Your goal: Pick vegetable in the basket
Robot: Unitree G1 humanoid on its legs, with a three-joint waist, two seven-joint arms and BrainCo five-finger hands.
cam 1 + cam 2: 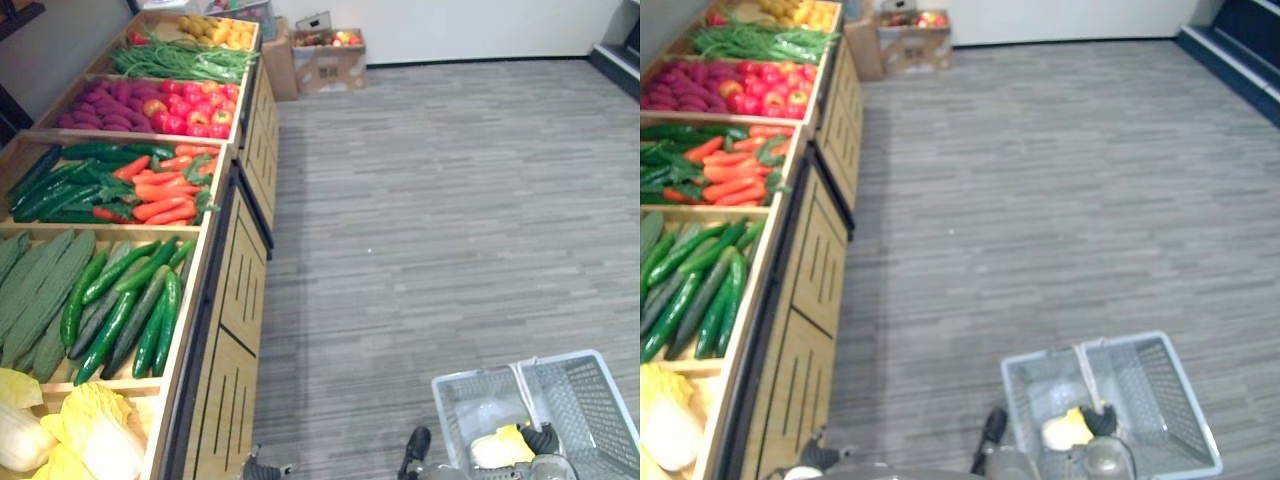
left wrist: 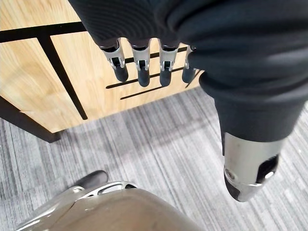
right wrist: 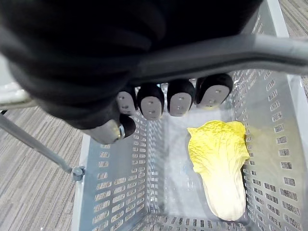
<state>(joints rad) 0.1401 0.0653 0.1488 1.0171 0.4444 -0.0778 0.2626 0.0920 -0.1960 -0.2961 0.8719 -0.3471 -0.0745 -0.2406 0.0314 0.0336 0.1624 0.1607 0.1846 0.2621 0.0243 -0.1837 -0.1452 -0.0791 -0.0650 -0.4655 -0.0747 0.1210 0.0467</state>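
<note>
Grey basket handle (image 3: 240, 48) gripped by curled right hand (image 3: 150, 101), cabbage (image 3: 221, 168) inside

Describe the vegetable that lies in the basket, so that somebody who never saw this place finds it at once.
Right of the wooden produce stand, a grey perforated basket is held by the right hand. On its bottom lies one Chinese cabbage, yellow leaves and pale base; unlike the cabbages in the stand's nearest bin, it lies alone.
</note>
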